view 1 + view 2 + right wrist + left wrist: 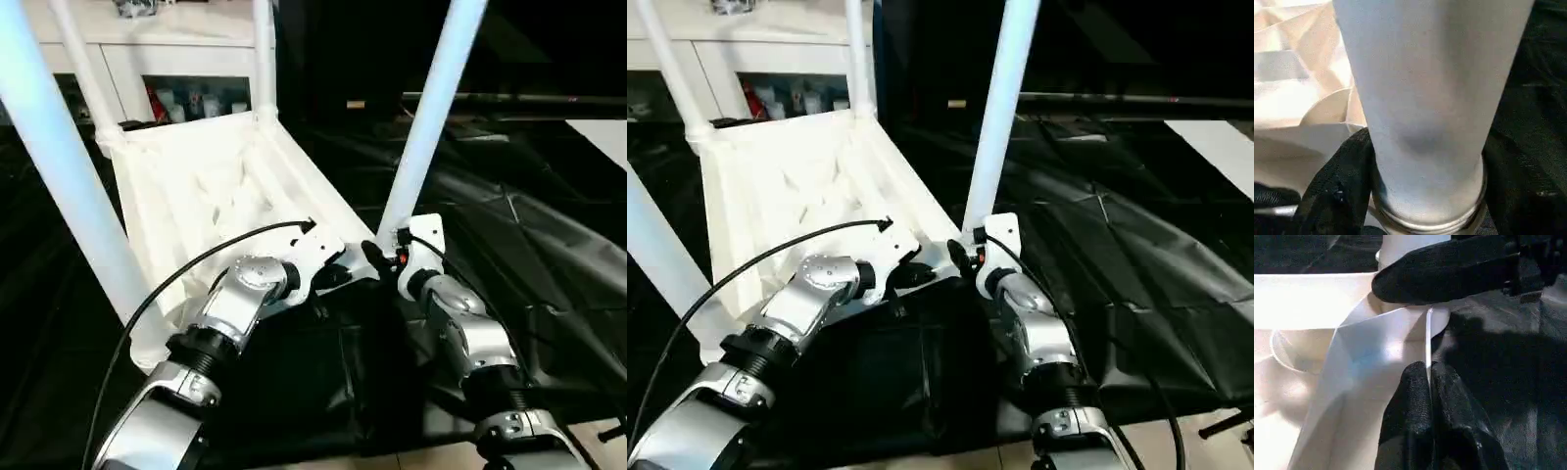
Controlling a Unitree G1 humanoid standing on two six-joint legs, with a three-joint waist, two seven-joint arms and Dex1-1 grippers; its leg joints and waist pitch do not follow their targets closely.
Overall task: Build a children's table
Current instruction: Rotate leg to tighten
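Between the right gripper (384,257) jaws: near leg (431,117) base at its corner socket, clamped. Left gripper (1428,382) pinched shut on the tabletop (211,191) rim beside it. Risk: leg not fully seated, works loose if right releases.

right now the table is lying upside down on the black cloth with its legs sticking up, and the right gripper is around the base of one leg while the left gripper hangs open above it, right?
One thing is wrong: the left gripper is not open. The left wrist view shows its fingers shut on the thin white edge of the table. The rest holds: legs point up, and the right gripper sits around the base of one leg.
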